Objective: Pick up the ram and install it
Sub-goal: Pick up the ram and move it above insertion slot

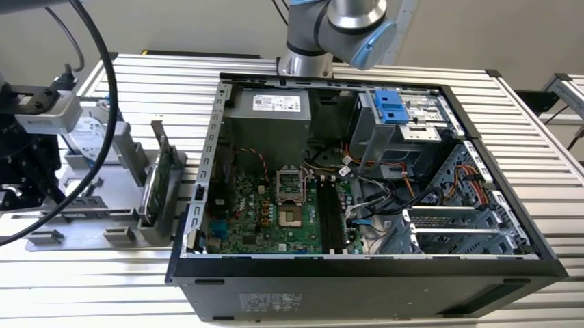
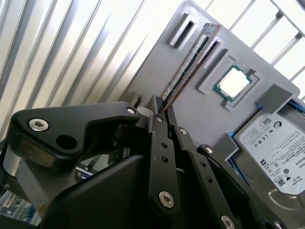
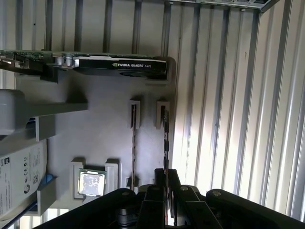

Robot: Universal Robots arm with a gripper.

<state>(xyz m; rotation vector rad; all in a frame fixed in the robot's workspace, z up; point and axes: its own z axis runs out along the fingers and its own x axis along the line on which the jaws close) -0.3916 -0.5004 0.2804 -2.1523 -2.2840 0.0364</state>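
Black end effector [image 2: 163, 106] fingers [image 2: 156, 125] stand drawn together on the ram [image 2: 190, 62], one on each flat face. They appear clamped on it, though how firmly cannot be judged. In both wrist views the ram is held on its thin edge above the grey tray [image 2: 143, 71]. It seems lifted clear of its slot. Its long axis runs straight away from the fingertips along the tray, in line with the gap between them, and a neighbouring slot [image 3: 134, 114] is bare. The fingers hide the part they hold, so where along the stick the grip falls cannot be told.

On the same tray lie a processor chip [image 2: 233, 82] and a hard drive [image 2: 276, 148]. A graphics card [image 3: 109, 64] stands on edge near the tray's far border. In the exterior view the open computer case [image 1: 365, 273] sits on the slatted bench [image 1: 538, 123] toward the exterior view's right. It is just beside the tray, its memory slots [image 1: 333, 219] exposed on the board.
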